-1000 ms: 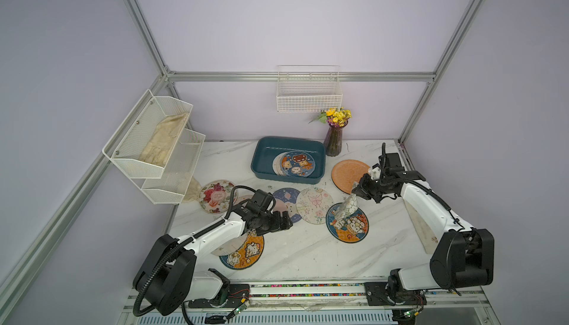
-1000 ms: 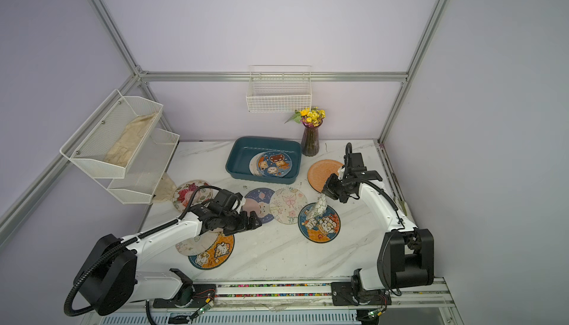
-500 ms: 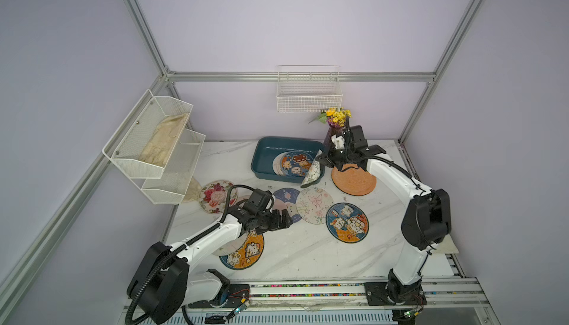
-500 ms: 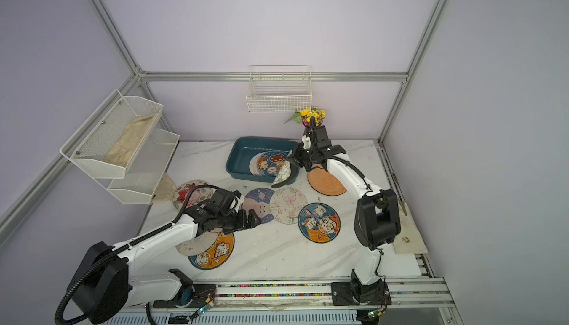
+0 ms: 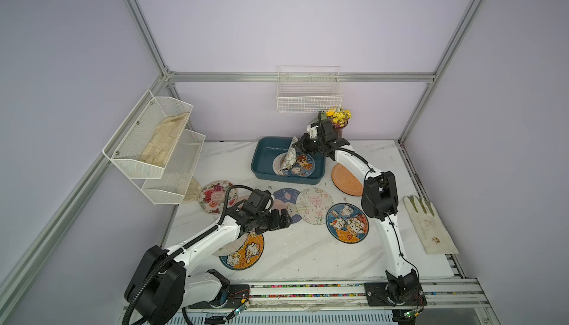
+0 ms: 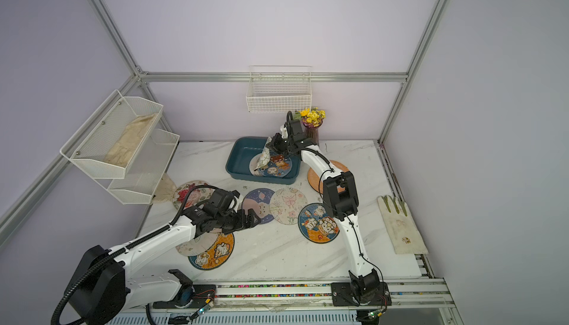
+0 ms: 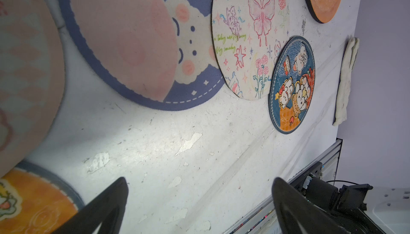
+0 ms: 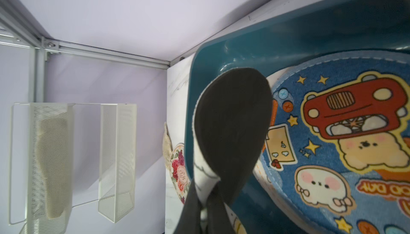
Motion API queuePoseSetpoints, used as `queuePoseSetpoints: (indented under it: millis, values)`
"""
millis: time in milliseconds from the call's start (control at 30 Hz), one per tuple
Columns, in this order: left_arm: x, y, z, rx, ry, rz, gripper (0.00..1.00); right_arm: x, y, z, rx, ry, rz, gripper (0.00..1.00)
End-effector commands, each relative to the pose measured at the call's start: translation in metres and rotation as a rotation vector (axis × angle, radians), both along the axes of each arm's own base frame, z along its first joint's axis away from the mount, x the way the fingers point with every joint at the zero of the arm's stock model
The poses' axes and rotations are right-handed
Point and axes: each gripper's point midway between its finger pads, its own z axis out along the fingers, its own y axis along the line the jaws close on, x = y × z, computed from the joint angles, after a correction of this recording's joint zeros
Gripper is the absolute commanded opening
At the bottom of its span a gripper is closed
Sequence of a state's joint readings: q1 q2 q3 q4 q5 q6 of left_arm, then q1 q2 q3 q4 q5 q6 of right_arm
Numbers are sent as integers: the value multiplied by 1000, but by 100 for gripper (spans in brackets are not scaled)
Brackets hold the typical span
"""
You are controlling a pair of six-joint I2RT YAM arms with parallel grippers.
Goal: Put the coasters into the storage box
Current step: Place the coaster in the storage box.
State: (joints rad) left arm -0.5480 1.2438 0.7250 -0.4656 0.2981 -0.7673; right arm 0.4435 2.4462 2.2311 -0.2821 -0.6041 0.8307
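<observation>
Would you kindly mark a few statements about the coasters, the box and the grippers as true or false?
1. The right gripper is shut on a folded coaster over the storage box. True.
2. The left gripper holds the butterfly coaster. False: it is open and empty; that coaster lies on the table.
3. The storage box is empty. False: a blue cartoon coaster lies in it.
4. The plain orange coaster lies outside the box. True.
</observation>
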Motion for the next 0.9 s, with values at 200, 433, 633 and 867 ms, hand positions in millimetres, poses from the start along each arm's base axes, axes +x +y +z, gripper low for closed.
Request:
queuePoseSetpoints:
  millis: [200,433,633,867]
  values:
    - [-1,7,1,1,-10,30,100,-6,-25,-49,-141,103,-36,0]
    - [-2,8,0,1,-9,33,100,-13,-55,-58,-250,134,-78,0]
    - [-3,8,0,-2,-8,36,100,-15,-78,-59,-325,150,-107,0]
    - [-3,8,1,-4,-6,38,100,-16,-87,-60,-359,154,-122,13]
